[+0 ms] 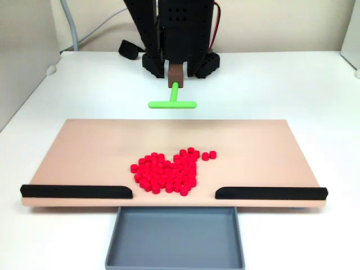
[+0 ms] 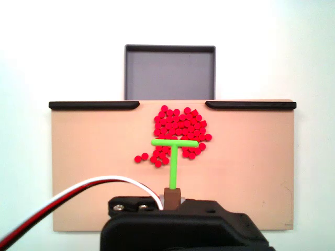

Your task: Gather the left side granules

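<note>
From the front fixed view I see the granules (image 1: 169,171) bunched in one loose red heap on the pink board (image 1: 84,152), around its middle and toward the near edge, just behind the gap between the two black rails (image 1: 76,192). A couple of pellets sit slightly apart at the heap's right far corner. Below that gap the grey tray (image 1: 174,236) rests on the white counter (image 1: 292,90), touching the board's near edge.

The green T-shaped pusher (image 1: 172,103) juts out of a brown holder (image 1: 176,73) at the end of the black arm (image 1: 180,28). Here its crossbar appears over the counter, just past the board's far edge and well apart from the heap; I cannot tell how high it hangs.

From the camera behind the arm, I see the granules (image 2: 180,125) close to the rails on the far side, with the tray (image 2: 170,73) beyond them. In this view the pusher (image 2: 172,157) has its crossbar lined up across the heap's near part, stem running back to the holder (image 2: 172,196) above the arm's body (image 2: 183,227). A few stray pellets lie left of the stem.

The claw's fingers are clamped on the holder.
</note>
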